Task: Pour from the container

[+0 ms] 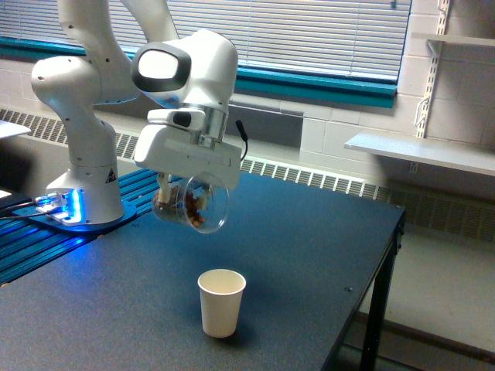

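The container (193, 204) is a clear, wide-mouthed plastic cup with brown bits inside. It hangs tilted on its side, mouth toward the exterior view's right and slightly down. My gripper (172, 188) is shut on the container, with its fingers mostly hidden behind the clear wall. A cream-white paper cup (221, 302) stands upright on the dark table (309, 255), below the container and a little to its right, well apart from it. Nothing is falling from the mouth.
The arm's white base (81, 170) stands on a blue-lit plate at the table's left. The table's right edge (390, 247) drops to the floor. A white shelf (425, 151) and a radiator line the back wall.
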Controlling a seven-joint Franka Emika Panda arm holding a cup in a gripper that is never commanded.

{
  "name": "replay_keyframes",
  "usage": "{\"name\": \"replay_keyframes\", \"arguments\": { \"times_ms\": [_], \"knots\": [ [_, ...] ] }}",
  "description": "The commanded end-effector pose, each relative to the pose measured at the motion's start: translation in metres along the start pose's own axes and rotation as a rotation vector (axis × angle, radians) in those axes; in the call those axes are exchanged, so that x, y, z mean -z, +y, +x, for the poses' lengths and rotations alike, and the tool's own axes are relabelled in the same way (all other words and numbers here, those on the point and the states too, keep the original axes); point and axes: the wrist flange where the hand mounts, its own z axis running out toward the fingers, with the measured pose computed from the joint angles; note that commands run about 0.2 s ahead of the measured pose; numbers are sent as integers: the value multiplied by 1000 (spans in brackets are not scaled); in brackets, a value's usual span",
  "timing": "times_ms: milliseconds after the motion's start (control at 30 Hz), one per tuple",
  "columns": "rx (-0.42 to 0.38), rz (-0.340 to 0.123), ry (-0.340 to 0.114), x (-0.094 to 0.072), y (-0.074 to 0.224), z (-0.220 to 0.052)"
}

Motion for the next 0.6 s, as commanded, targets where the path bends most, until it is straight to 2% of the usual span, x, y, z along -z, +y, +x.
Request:
{"name": "replay_keyframes", "arguments": {
  "times_ms": [33,600],
  "knots": [
    [-13,-25,10,-2,-9,-3],
    [28,-60,19,-13,-20,-4]
  ]
}}
